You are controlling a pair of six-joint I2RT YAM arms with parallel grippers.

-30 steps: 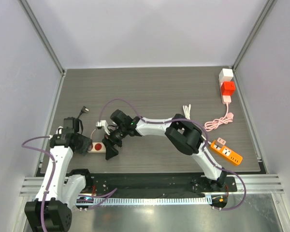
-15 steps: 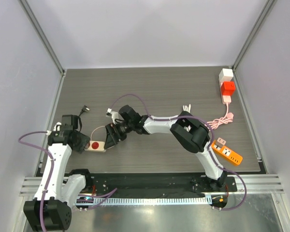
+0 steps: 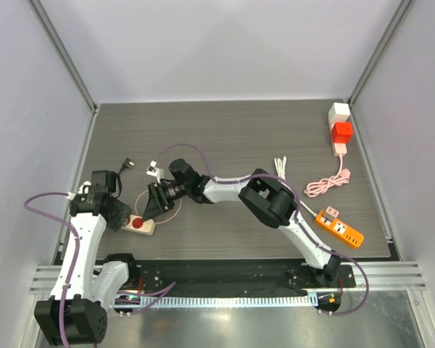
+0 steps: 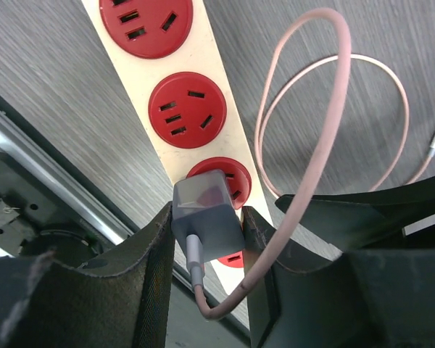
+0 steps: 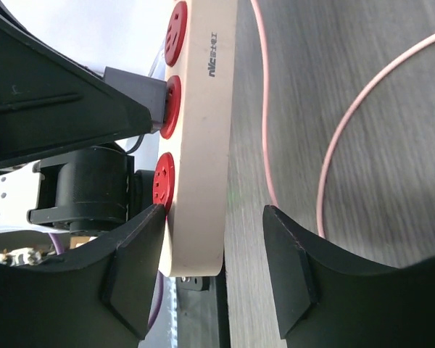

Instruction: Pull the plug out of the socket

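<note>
Near the front-left corner of the table (image 3: 275,138), close by the front edge: the strip (image 3: 143,225), with the plug (image 4: 206,214) in one of its red sockets. Seated against the socket face, to judge by both wrist views; not yet pulled free.

Clamped on the plug with the left gripper (image 4: 206,235), one finger flat against each side of the grey body. Presumably held so for a straight pull away from the face, without twisting the pins. Arching off from the plug's back: the pink cable (image 4: 326,109).

Straddling the strip's end with the right gripper (image 5: 214,268), jaws apart, one finger by the socket face, the other standing off the strip's back. Probably placed there to brace the strip during the pull. Otherwise likely to lift or slide along with the plug.
</note>
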